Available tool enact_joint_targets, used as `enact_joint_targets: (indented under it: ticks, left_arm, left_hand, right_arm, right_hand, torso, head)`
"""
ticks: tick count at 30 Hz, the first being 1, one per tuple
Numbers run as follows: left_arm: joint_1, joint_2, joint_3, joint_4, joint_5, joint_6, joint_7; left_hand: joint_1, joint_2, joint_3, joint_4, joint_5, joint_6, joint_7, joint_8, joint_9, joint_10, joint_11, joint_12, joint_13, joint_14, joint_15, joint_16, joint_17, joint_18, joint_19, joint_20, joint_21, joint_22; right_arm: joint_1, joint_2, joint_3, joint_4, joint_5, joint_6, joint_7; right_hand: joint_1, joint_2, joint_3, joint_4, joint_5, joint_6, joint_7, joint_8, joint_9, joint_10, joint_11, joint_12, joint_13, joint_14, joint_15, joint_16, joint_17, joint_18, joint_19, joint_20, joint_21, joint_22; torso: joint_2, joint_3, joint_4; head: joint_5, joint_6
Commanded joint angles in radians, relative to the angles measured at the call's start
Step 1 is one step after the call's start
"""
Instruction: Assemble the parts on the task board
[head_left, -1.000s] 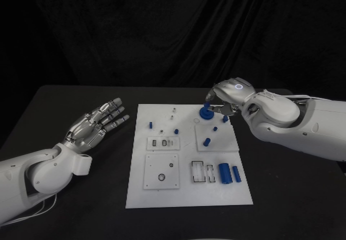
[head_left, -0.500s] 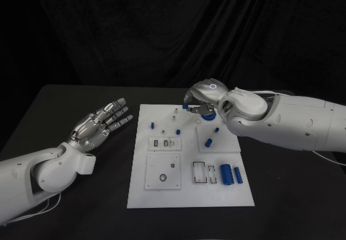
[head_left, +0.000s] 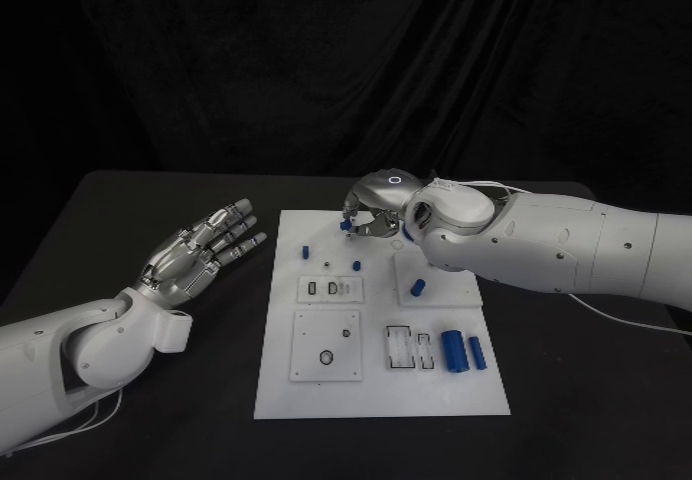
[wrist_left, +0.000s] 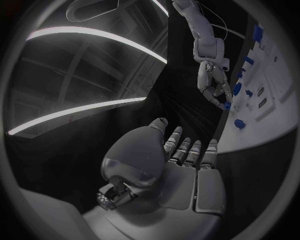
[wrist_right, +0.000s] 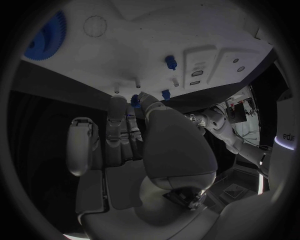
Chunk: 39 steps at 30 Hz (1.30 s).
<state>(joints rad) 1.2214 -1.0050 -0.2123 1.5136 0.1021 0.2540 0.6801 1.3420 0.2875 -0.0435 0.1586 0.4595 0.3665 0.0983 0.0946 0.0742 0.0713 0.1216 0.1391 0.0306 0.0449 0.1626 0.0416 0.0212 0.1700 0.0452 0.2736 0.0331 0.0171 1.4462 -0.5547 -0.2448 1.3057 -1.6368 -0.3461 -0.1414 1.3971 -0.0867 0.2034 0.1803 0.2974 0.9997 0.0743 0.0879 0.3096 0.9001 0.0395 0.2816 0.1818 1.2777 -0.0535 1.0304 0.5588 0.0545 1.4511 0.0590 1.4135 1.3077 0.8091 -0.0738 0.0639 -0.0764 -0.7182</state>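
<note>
Head view: the task board (head_left: 378, 390) is lying in the middle of the black table (head_left: 116, 210). The right hand (head_left: 378, 212) is hovering over the board's far edge, its fingers curling downward and pinching a small blue part (head_left: 346, 226) at their tips. A blue peg (head_left: 304, 249) is standing near the board's far left corner, another blue peg (head_left: 356, 266) is standing just beyond the small slotted plate (head_left: 330, 288), and a tilted blue part (head_left: 415, 286) is lying on the raised square plate (head_left: 436, 281) under the right forearm. Two blue cylinders (head_left: 460, 350) are lying side by side near the board's right edge, beside the slotted tray (head_left: 405, 344). The left hand (head_left: 195, 250) is hanging over the table well to the left of the board, palm sideways, fingers spread and holding nothing.

Left wrist view: the left hand (wrist_left: 181, 167) is held above the table and empty, fingers apart. Across from it the right hand (wrist_left: 214, 84) is reaching down to the board (wrist_left: 265, 115), with blue parts (wrist_left: 239, 123) showing along the board's near edge.

Right wrist view: the right hand (wrist_right: 134, 145) is holding its fingertips (wrist_right: 142, 100) together around the small blue part (wrist_right: 134, 100), close to the board (wrist_right: 156, 35). A blue gear (wrist_right: 45, 36) is sitting on the board, well apart from the fingertips, and two blue pegs (wrist_right: 170, 62) are standing closer by.
</note>
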Motion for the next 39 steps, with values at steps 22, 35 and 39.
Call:
enact_joint_targets:
  ticks: [22, 35, 39]
  left_arm:
    - [-0.001, 0.021, 0.001, -0.017, 0.004, 0.012, 0.045]
    - [-0.001, 0.027, 0.001, -0.021, 0.004, 0.017, 0.041]
    - [-0.001, 0.027, 0.001, -0.022, 0.004, 0.018, 0.04]
  left_hand:
    - [0.001, 0.002, 0.008, -0.002, 0.006, -0.005, 0.004, 0.0, 0.001, -0.006, 0.001, 0.005, 0.0, 0.003, 0.006, -0.001, -0.001, 0.01, -0.002, 0.008, -0.005, -0.001]
    - [0.0, 0.003, 0.012, -0.003, 0.007, -0.007, 0.004, -0.001, 0.001, -0.007, 0.002, 0.004, 0.0, 0.002, 0.006, -0.002, -0.001, 0.01, -0.003, 0.008, -0.005, -0.001]
    - [0.0, 0.003, 0.012, -0.003, 0.007, -0.007, 0.004, -0.001, 0.001, -0.007, 0.002, 0.004, 0.0, 0.002, 0.006, -0.002, -0.001, 0.01, -0.003, 0.008, -0.005, -0.001]
  right_arm:
    - [-0.025, 0.059, 0.004, -0.138, 0.085, -0.055, 0.082]
    - [-0.029, 0.065, 0.005, -0.164, 0.086, -0.026, 0.071]
    - [-0.029, 0.062, 0.005, -0.166, 0.086, -0.019, 0.067]
  right_hand:
    - [0.009, 0.01, 0.027, -0.007, 0.001, -0.03, 0.002, -0.022, -0.005, -0.024, 0.006, -0.018, -0.008, -0.012, 0.011, -0.004, -0.002, -0.003, -0.002, 0.009, -0.006, 0.13]
    - [0.009, 0.013, 0.03, -0.007, 0.001, -0.032, 0.002, -0.022, -0.006, -0.026, 0.006, -0.02, -0.008, -0.013, 0.011, -0.002, 0.0, -0.003, -0.002, 0.009, -0.005, 0.131]
    - [0.009, 0.013, 0.03, -0.007, 0.001, -0.032, 0.002, -0.022, -0.006, -0.026, 0.006, -0.02, -0.008, -0.013, 0.011, -0.002, 0.0, -0.003, -0.002, 0.009, -0.005, 0.131]
  torso:
    - [0.001, -0.0005, -0.0002]
    - [-0.001, -0.0001, -0.0042]
    - [-0.001, -0.0003, -0.0036]
  head:
    - [0.0, 0.003]
    - [0.001, 0.003]
    - [0.002, 0.003]
